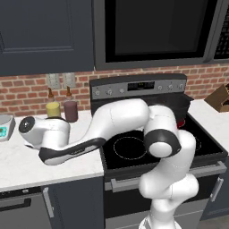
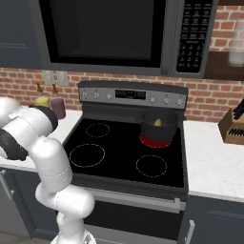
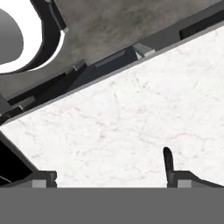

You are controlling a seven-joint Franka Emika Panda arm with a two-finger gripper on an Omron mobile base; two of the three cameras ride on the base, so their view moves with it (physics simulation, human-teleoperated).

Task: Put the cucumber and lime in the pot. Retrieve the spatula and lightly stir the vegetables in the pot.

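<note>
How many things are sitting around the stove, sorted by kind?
Pots: 1, the pot on the rear right burner
Bottles: 2, yellow bottle and dark red bottle
Knife blocks: 1, knife block
Total: 4

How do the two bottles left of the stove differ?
The yellow bottle is pale yellow and stands farther from the stove; the maroon bottle is dark reddish-brown and stands nearer the stove. Both are squat, upright, with narrow brown necks, side by side against the brick wall.
</note>
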